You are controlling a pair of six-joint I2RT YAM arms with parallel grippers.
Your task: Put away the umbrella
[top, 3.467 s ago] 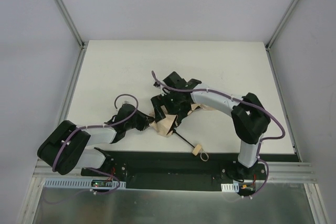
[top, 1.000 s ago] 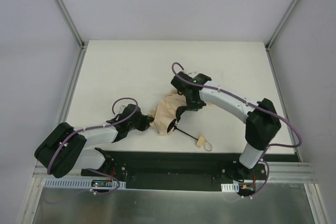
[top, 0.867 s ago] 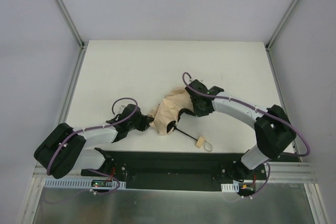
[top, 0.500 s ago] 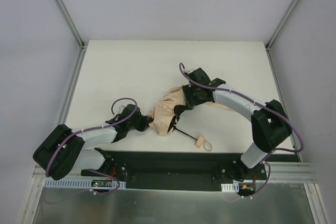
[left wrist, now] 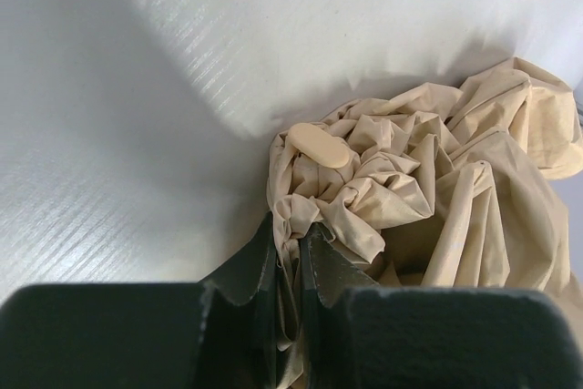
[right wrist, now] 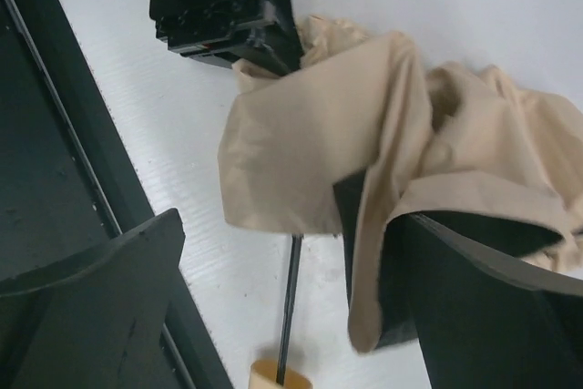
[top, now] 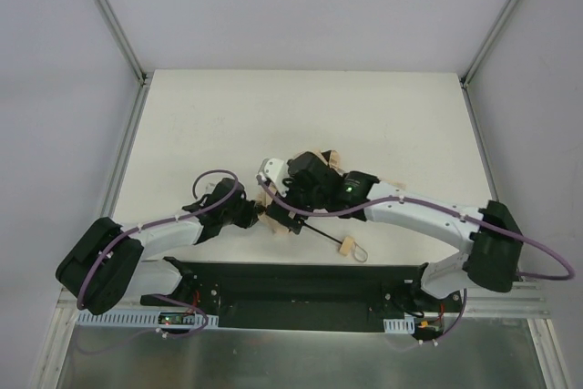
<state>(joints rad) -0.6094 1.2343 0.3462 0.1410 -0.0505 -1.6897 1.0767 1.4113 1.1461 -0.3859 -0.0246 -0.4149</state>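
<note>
The umbrella lies crumpled near the table's front middle; in the top view only beige fabric (top: pixel 277 221), the thin dark shaft (top: pixel 321 232) and the pale knob handle (top: pixel 345 245) show. My left gripper (top: pixel 253 216) is shut on a bunched fold of the canopy (left wrist: pixel 428 189), its tips (left wrist: pixel 290 230) pinching cloth. My right gripper (top: pixel 290 196) hovers over the canopy and hides most of it. It is open (right wrist: pixel 287 225), with beige fabric (right wrist: pixel 310 161) below the fingers, and the shaft (right wrist: pixel 290 307) and handle (right wrist: pixel 278 375) lie between the jaws.
The white table (top: pixel 219 116) is bounded by aluminium frame posts (top: pixel 109 15) at the back corners. A black base strip (top: pixel 301 281) runs along the near edge, close to the handle. The left gripper's body (right wrist: pixel 219 6) shows in the right wrist view.
My right arm has swung left and toward the near edge, coming over the canopy and hiding most of it. My left gripper has held the fabric in place.
</note>
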